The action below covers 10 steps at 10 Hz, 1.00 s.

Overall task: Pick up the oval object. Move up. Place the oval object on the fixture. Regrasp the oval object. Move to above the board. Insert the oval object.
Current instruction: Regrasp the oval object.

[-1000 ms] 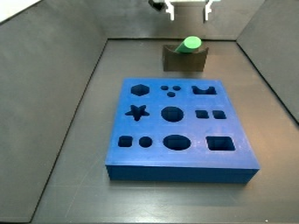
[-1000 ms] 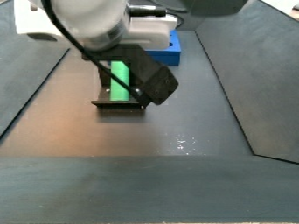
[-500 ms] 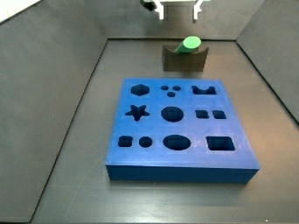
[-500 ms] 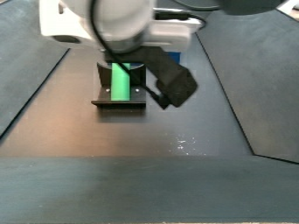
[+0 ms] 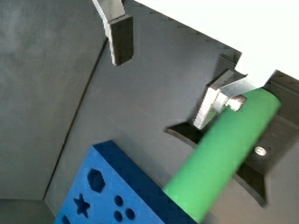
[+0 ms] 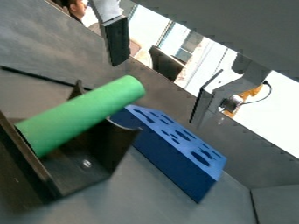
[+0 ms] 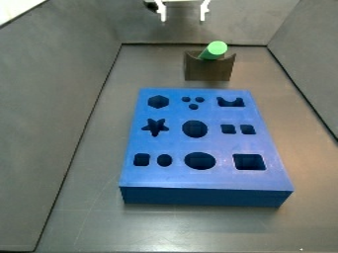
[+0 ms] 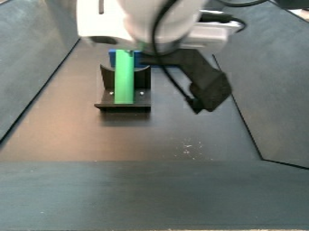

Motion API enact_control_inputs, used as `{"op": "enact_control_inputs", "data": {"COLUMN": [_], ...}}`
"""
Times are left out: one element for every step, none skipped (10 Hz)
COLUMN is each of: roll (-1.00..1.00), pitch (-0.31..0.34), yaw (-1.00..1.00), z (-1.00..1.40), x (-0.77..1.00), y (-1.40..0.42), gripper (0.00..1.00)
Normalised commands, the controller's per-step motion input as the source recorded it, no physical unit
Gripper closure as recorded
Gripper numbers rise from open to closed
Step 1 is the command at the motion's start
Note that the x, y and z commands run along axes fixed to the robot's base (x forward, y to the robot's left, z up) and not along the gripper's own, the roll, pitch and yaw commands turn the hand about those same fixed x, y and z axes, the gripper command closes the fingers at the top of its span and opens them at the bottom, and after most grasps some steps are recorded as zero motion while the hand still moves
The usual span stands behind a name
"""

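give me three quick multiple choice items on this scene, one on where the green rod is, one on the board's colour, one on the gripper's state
1. Where is the oval object?
A. in a hole of the board
B. lying in the fixture's notch
C. between the gripper's fingers

2. What colour is the board?
A. blue
B. red
C. white

3. How is the gripper?
A. shut on the rod
B. shut on nothing
C. open, holding nothing

Answers:
1 B: the oval object rests on the fixture, apart from the board.
2 A: the slab is blue in a side view and in both wrist views.
3 C: the gripper is high above the floor near the back wall, and in a wrist view its fingers stand wide apart with nothing between them.
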Motion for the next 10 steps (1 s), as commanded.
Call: {"op": "enact_control_inputs", "data": {"roll": [1.0,1.0,1.0,1.0,1.0,1.0,1.0,1.0,1.0,1.0], "pitch": [0.005,0.002,-0.02,-0.044,-0.072,-0.093,-0.121,-0.134,-0.158,-0.177], "yaw": [-0.88,-0.88,-0.87,-0.87,-0.87,-0.87,-0.87,-0.87,-0.86,-0.87], "z": [-0.27,-0.27,-0.2,-0.17,-0.16,-0.11,-0.05,-0.03,-0.01,0.0], "x": [-0.41,-0.33,-0.24,-0.18,-0.16,-0.15,-0.11,-0.09,-0.06,-0.05], "y": [-1.0,-1.0,-1.0,-1.0,-1.0,-0.95,-0.68,-0.54,-0.27,-0.05], "gripper": [0.0,0.0,0.0,0.0,0.0,0.0,0.0,0.0,0.0,0.0]}}
